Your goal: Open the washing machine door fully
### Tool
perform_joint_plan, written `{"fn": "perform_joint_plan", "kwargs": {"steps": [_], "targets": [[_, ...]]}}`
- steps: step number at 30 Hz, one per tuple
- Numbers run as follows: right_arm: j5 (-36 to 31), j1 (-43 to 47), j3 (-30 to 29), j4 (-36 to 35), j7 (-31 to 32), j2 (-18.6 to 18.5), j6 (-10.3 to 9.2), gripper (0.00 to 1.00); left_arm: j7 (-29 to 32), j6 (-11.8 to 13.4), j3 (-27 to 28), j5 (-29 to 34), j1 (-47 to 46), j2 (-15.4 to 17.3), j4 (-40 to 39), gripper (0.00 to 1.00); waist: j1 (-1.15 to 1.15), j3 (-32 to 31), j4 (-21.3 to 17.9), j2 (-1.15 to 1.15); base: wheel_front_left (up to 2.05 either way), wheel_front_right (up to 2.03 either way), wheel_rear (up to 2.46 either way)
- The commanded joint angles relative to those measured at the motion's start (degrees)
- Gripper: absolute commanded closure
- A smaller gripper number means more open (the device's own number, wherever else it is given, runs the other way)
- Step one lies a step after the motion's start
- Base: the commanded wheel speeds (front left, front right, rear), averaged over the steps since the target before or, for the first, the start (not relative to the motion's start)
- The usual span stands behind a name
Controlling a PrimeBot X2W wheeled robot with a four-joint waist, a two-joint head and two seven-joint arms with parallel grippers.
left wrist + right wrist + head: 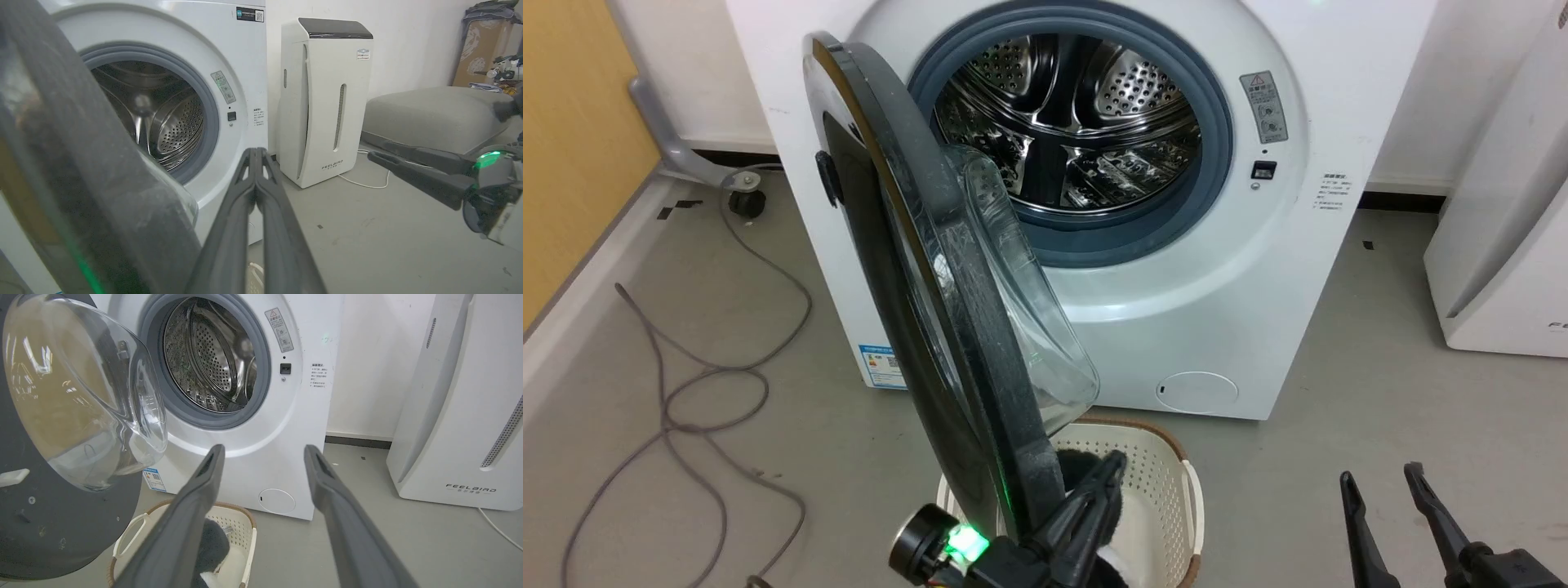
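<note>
The white washing machine (1217, 286) stands ahead with its steel drum (1078, 122) exposed. The washing machine door (931, 269), glossy black with a bulging clear glass bowl (81, 396), stands swung out on its left hinge, edge-on to the head view. My left gripper (1115, 465) is shut and empty, lying close along the inner side of the door's lower rim; I cannot tell whether it touches. In the left wrist view its shut fingers (256, 155) point past the door rim (81, 183). My right gripper (1384, 482) stands open and empty at the lower right, apart from the door.
A white laundry basket (1188, 490) with a dark furry thing sits on the floor below the door. A white FEELBIRD appliance (1503, 245) stands right of the washer. Grey cables (686, 392) lie on the floor at left. A grey cushion (429, 114) lies beyond.
</note>
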Motion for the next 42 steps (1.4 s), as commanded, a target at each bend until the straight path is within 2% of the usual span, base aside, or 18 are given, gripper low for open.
{"fn": "perform_joint_plan", "kwargs": {"steps": [1,11,27,36,42], "targets": [[0.1,-0.1,0.0,0.1,-0.2,0.2,0.05,0.0,-0.2,0.3,0.3,-0.4,0.6,0.0,0.2,1.0,-0.01,0.0,0.1,0.0,0.0,0.0,0.0],[0.7,0.0,-0.1,0.5,-0.2,0.2,0.05,0.0,-0.2,0.2,1.3,-0.4,1.1,-0.1,1.0,1.0,-0.01,0.4,4.2,0.0,0.0,0.0,0.0],[2.0,-0.3,2.0,1.1,-0.2,0.2,0.05,0.0,-0.2,0.2,2.3,-0.3,2.9,0.4,1.2,1.0,-0.01,1.1,16.1,0.0,0.0,0.0,0.0],[2.1,-0.8,3.3,1.1,-0.2,0.2,0.05,0.0,-0.2,1.8,5.2,-0.8,4.6,1.5,0.4,1.0,-0.01,2.0,22.5,0.0,0.0,0.0,0.0],[1.5,-1.9,4.1,1.5,-0.2,0.2,0.05,0.0,-0.2,4.7,10.6,-2.0,4.7,2.2,-0.8,1.0,-0.01,3.4,24.0,0.0,0.0,0.0,0.0]]}}
